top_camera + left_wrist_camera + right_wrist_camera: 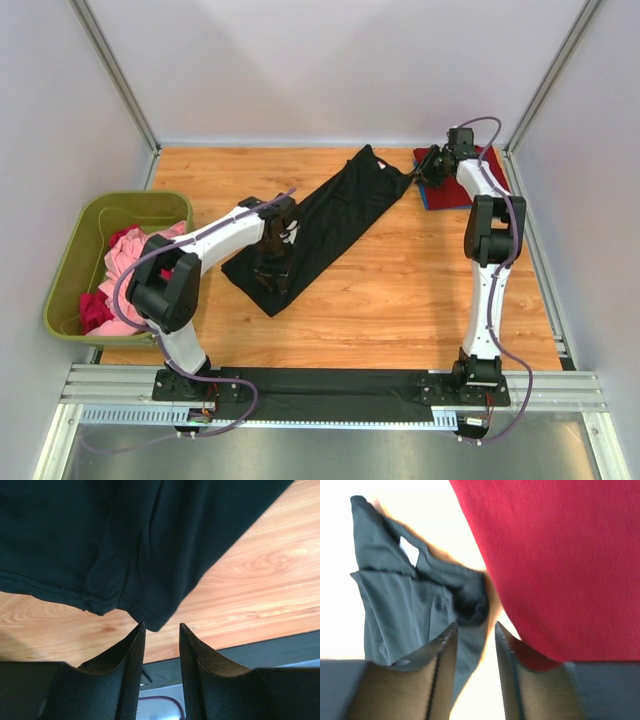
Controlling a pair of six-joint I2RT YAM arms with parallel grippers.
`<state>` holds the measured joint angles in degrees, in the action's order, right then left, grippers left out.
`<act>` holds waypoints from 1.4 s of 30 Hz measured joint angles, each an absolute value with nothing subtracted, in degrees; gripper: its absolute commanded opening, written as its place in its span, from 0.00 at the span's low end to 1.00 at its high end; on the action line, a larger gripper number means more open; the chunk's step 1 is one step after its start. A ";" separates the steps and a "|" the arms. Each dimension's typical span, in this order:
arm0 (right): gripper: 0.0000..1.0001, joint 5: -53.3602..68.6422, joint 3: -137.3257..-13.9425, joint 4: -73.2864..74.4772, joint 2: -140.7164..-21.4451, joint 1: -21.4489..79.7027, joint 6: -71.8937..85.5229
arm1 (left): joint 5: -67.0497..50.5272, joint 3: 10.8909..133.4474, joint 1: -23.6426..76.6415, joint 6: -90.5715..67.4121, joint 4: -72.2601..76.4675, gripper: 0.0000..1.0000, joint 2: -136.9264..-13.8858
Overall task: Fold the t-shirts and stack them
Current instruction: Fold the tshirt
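Only overhead, olive bin [85, 245] (pink shirts [128, 250] inside)

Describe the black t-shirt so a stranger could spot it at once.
On the wooden table, the black t-shirt lies as a long diagonal strip. It alone is black: the red t-shirt sits folded in the far right corner, pink ones in the olive bin.

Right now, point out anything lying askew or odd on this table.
The black cloth t-shirt lies diagonally across the wooden table, bunched into a long uneven strip, unlike the folded dark red shirt at the far right.
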<state>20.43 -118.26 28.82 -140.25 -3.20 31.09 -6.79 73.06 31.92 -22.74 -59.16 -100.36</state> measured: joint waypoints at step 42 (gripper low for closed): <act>0.42 2.55 -54.87 35.81 -75.99 28.32 59.02 | -7.11 69.84 35.62 -32.23 -59.88 0.48 -93.62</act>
